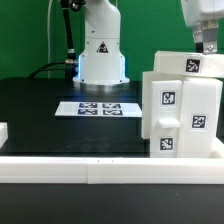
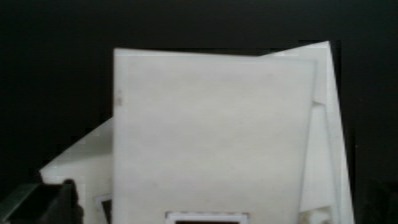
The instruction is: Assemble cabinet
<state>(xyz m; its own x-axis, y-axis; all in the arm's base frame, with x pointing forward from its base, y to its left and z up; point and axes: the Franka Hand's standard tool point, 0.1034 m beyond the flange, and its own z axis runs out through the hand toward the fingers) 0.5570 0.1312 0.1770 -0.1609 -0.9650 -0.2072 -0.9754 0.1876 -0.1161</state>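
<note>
Gripper: the gripper (image 1: 207,42) hangs at the upper right of the exterior frame, just above the cabinet; only its grey lower end shows there, but it is fully open. In the wrist view only a dark finger (image 2: 63,195) shows at one corner, clear of the white panel; nothing appears to be held.

Cabinet: the cabinet (image 1: 180,105) stands upright at the right of the exterior frame, a tall white box with a lower block in front of it, each face carrying square black-and-white tags.

Cabinet seen from the wrist: a broad white panel (image 2: 205,130) fills the picture, with a second slanted white edge beside it. The camera looks straight down on it.

Placement, as judged: the cabinet is pushed against the white rail (image 1: 100,165) along the near edge of the black table (image 1: 40,110), probably so the rail braces it while parts are fitted.

Marker board: the marker board (image 1: 98,107) lies flat mid-table, its right end close beside the cabinet.

Robot base: the arm's white base (image 1: 102,50) stands at the upper centre, behind the board.
</note>
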